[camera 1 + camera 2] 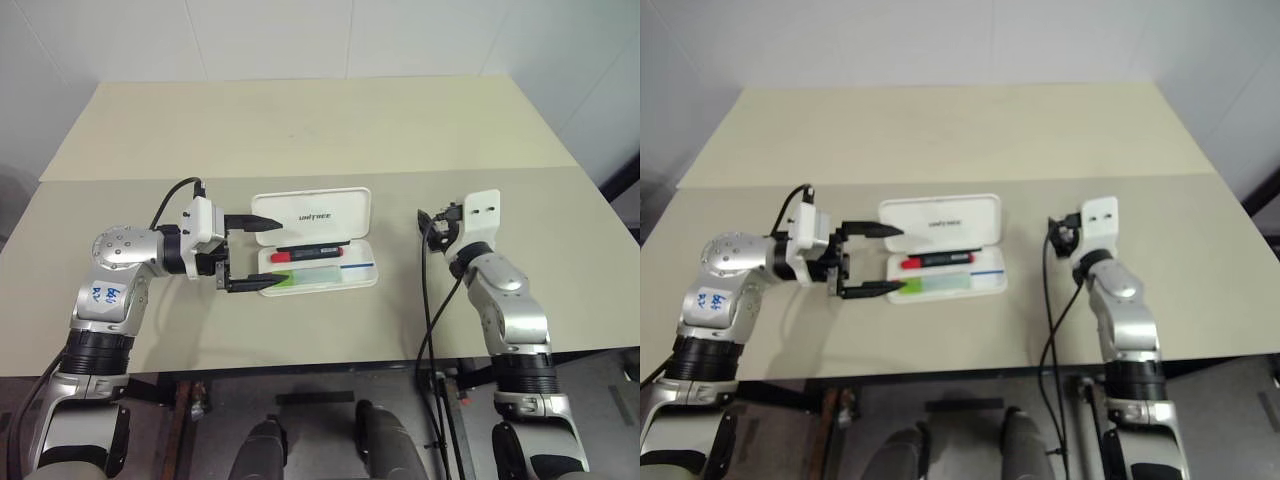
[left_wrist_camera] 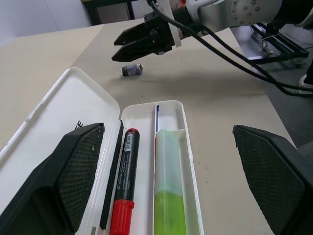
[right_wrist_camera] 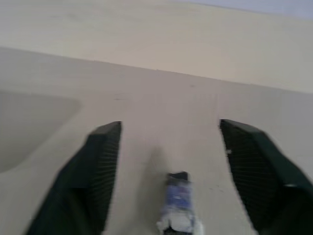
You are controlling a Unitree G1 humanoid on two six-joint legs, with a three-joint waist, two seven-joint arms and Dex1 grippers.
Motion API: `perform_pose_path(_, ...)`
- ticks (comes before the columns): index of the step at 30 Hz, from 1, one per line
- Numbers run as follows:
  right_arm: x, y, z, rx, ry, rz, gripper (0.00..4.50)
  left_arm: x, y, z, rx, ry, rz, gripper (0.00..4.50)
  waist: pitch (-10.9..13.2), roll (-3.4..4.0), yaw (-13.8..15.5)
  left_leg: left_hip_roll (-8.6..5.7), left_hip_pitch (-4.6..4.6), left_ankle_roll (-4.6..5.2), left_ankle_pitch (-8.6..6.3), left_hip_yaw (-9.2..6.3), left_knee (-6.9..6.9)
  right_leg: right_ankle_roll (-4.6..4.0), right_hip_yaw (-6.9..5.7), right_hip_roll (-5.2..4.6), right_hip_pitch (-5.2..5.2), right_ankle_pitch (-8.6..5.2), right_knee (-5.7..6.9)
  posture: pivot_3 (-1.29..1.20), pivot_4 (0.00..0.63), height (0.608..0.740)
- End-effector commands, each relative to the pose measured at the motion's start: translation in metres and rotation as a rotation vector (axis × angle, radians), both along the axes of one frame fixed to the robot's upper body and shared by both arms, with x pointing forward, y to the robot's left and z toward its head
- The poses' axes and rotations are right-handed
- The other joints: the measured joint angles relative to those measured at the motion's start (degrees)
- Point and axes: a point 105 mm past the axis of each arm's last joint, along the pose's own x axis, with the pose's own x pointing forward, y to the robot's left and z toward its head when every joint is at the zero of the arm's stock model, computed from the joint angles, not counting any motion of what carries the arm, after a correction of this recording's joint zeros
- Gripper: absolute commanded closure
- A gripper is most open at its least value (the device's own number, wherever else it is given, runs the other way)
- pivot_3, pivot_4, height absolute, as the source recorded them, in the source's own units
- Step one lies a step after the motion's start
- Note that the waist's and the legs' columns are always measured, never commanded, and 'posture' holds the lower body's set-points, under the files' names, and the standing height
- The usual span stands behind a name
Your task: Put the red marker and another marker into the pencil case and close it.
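while the pencil case (image 1: 318,245) lies open near the middle of the table (image 1: 300,130), its lid (image 1: 312,215) is folded back flat on the far side and its tray (image 1: 363,274) sits nearer the robot. in the tray the red marker (image 2: 123,186) lies lengthwise next to the lid hinge, and another marker (image 2: 169,193), light green and translucent, lies alongside it in the neighbouring compartment, on the side away from the lid. a blue stripe shows on the tray floor past the markers.

the left gripper (image 1: 258,254) reaches in from the robot's left, level with the table, its fingers (image 2: 73,176) spread wide, one tip over the lid and the other at the tray's near edge; they hold nothing.

the right gripper (image 3: 168,166) is well apart to the right of the case, its fingers (image 3: 95,171) also spread and empty. a small grey-blue piece (image 3: 177,203) lies on the table between and just under them, untouched.
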Motion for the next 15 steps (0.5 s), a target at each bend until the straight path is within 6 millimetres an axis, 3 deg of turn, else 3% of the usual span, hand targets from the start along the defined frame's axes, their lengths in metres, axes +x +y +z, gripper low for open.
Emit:
perform_pose_path(1, -0.007, 0.005, -0.011, 0.04, 0.014, -0.024, 0.25, -0.002, 0.001, 0.007, -0.007, -0.038, -0.005, 0.0, 0.0, 0.0, 0.0, 0.0, 0.0, 0.0, 0.0, 0.0, -0.01, 0.0, 0.0, 0.0, 0.0, 0.0, 0.01, 0.0, 0.15, 0.74)
perform_pose_path(3, -0.009, 0.009, -0.029, 0.079, 0.065, -0.034, 0.25, -0.002, 0.001, 0.007, -0.005, -0.038, -0.008, 0.0, 0.0, 0.0, 0.0, 0.0, 0.0, 0.0, 0.0, 0.0, -0.04, 0.0, 0.0, 0.0, 0.0, 0.0, 0.04, 0.0, 0.15, 0.74)
perform_pose_path(9, -0.007, -0.003, -0.046, 0.127, 0.106, -0.117, 0.25, -0.002, -0.001, 0.009, -0.006, -0.041, -0.013, 0.0, 0.0, -0.02, 0.0, 0.0, 0.03, 0.0, 0.0, 0.0, -0.01, 0.0, 0.01, 0.0, 0.02, 0.0, -0.05, 0.0, 0.15, 0.74)
perform_pose_path(12, -0.002, -0.004, -0.043, 0.171, 0.091, -0.124, 0.89, -0.002, -0.002, 0.009, -0.008, -0.043, -0.017, 0.0, 0.0, -0.02, -0.1, 0.0, 0.07, 0.01, 0.01, 0.01, 0.06, -0.02, 0.01, 0.0, 0.06, -0.01, -0.08, 0.0, 0.15, 0.74)
perform_pose_path(15, 0.002, 0.001, -0.036, 0.178, 0.07, -0.105, 1.98, -0.001, -0.003, 0.01, -0.011, -0.047, -0.017, 0.0, 0.0, -0.02, -0.1, 0.0, 0.06, 0.04, 0.05, 0.01, 0.13, -0.05, 0.02, 0.0, 0.09, 0.0, -0.12, 0.0, 0.15, 0.74)
